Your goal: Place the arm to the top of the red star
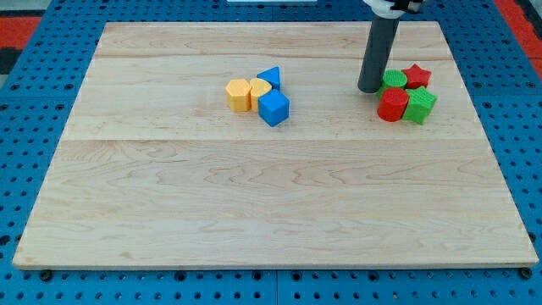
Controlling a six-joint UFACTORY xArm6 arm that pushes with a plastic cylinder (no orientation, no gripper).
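Observation:
The red star [417, 75] lies at the view's upper right on the wooden board [271, 195]. It touches a green block [394, 80] on its left. Below them sit a red cylinder-like block [391, 105] and a green star-shaped block [419, 104]. My tip [370, 87] is the lower end of the dark rod, standing just left of the green block and to the left of the red star, close to the cluster.
Near the board's centre top is a second cluster: a yellow hexagonal block [239, 94], a yellow block [259, 88], a blue triangle [270, 78] and a blue cube [273, 108]. Blue pegboard [34, 169] surrounds the board.

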